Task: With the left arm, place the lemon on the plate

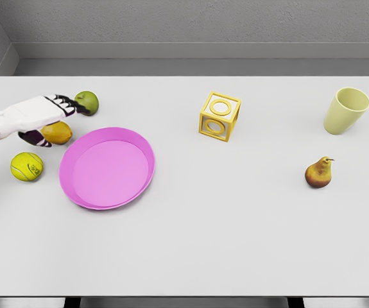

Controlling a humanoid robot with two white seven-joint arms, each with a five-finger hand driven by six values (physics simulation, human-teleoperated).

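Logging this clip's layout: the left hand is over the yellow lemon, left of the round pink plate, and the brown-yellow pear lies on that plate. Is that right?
Not quite. In the head view the brown-yellow pear lies on the white table, far to the right of the round pink plate, which holds nothing. The rest stands: the left hand is over the yellow lemon, left of the plate.

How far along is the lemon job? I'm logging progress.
Done: the left hand has reached the lemon. In hand: it sits over the lemon, thumb beside it; a firm grasp isn't clear. Left: lifting it onto the pink plate, which holds nothing.
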